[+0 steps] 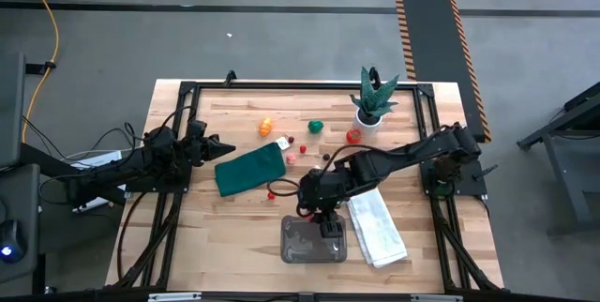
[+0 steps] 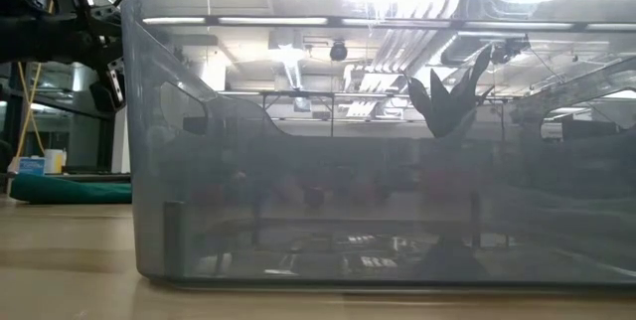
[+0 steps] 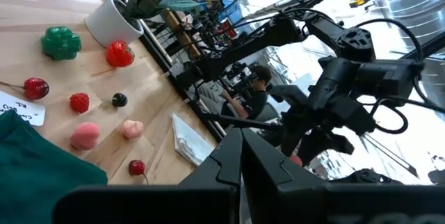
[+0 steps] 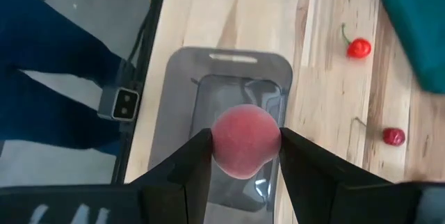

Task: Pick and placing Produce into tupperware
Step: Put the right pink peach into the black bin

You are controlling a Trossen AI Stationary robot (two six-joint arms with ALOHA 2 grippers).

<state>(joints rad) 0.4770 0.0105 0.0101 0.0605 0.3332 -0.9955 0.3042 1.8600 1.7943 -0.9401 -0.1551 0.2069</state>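
Gripping a pink-red peach-like toy fruit (image 4: 245, 140) between its two fingers, the right gripper (image 1: 327, 218) hangs directly over the clear tupperware (image 1: 302, 243), which sits near the table's front edge just beside the folded white towel (image 1: 378, 230). Step in hand, as judged: carry-over done, release pending. Next move calls for lowering a little and parting the fingers so the fruit drops inside the rim. Remaining produce lies scattered near the dark green cloth (image 1: 249, 170). Left gripper (image 1: 225, 146) waits closed and empty at the cloth's left.
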